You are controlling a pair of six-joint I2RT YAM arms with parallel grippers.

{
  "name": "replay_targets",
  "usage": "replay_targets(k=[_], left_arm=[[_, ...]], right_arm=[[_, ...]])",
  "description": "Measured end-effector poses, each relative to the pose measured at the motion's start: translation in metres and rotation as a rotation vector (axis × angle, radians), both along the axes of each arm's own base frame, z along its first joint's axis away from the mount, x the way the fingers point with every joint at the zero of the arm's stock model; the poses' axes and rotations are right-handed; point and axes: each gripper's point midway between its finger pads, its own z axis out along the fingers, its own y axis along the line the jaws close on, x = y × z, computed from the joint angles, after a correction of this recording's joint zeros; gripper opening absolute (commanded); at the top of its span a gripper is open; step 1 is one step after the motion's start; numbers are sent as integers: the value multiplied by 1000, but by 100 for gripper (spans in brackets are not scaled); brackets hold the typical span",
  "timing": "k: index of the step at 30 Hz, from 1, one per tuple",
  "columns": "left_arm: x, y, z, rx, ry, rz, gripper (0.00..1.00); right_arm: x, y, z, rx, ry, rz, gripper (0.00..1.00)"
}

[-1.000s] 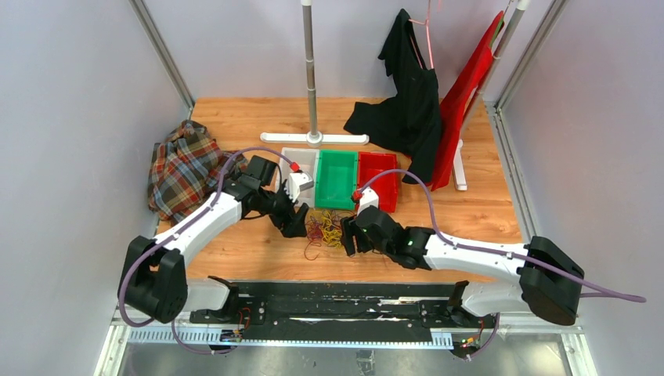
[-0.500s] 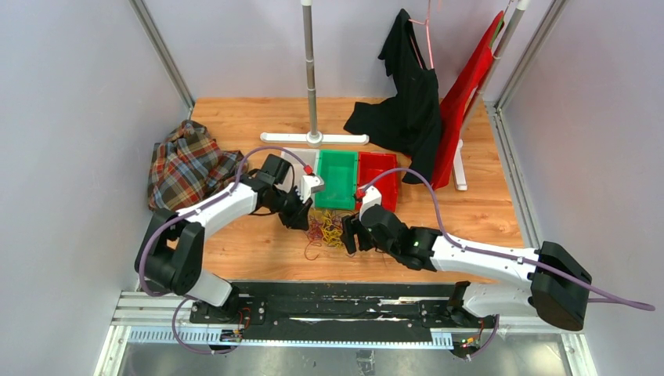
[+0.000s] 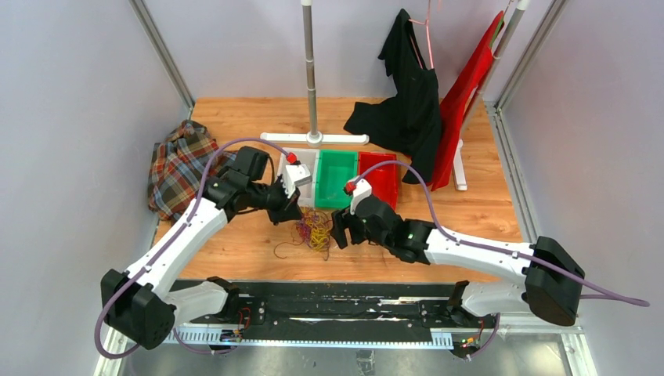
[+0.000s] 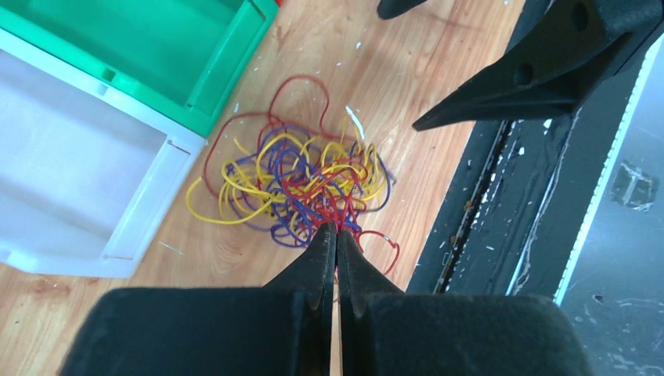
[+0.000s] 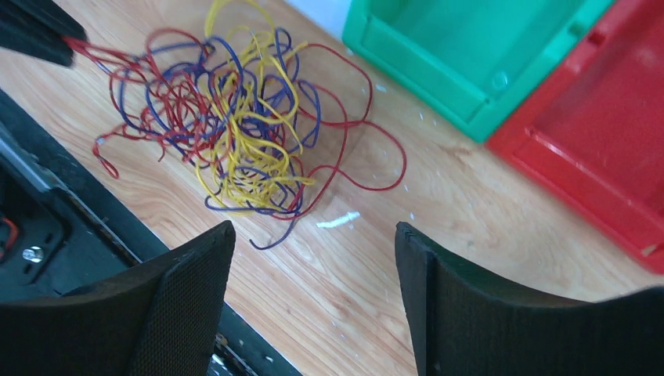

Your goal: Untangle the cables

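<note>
The cables [image 3: 313, 230] are a loose tangle of red, yellow and blue-purple strands on the wooden table, in front of the bins. My left gripper [image 3: 291, 213] is at the tangle's left edge. In the left wrist view the left gripper [image 4: 337, 229] is shut on red strands of the cables [image 4: 301, 176], which are drawn taut toward its tips. My right gripper [image 3: 338, 233] stands just right of the tangle. In the right wrist view the right gripper [image 5: 313, 235] is wide open over bare wood, with the cables [image 5: 235, 125] ahead of it and nothing between its fingers.
A white bin [image 3: 304, 160], a green bin [image 3: 337, 178] and a red bin [image 3: 380, 174] stand side by side behind the tangle. A plaid cloth [image 3: 182, 166] lies at the left. Black [image 3: 407, 102] and red [image 3: 470, 94] garments hang at the back right. A black rail [image 3: 337, 301] borders the near edge.
My left gripper has shut on red strands and drawn them up, stretching the tangle. The right gripper has edged left toward the tangle and opened a little wider.
</note>
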Motion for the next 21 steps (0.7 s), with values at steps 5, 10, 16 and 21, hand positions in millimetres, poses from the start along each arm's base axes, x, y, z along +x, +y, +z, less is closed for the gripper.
replay_targets(k=[5, 10, 16, 21], left_arm=[[-5, -1, 22, -29, 15, 22, 1], [-12, -3, 40, -61, 34, 33, 1], [-19, -3, 61, -98, 23, 33, 1], [-24, -4, 70, -113, 26, 25, 1]], right_arm=[[8, 18, 32, 77, -50, 22, 75], [10, 33, 54, 150, -75, 48, 75], [12, 53, 78, 240, -94, 87, 75], [14, 68, 84, 273, -86, 102, 73]])
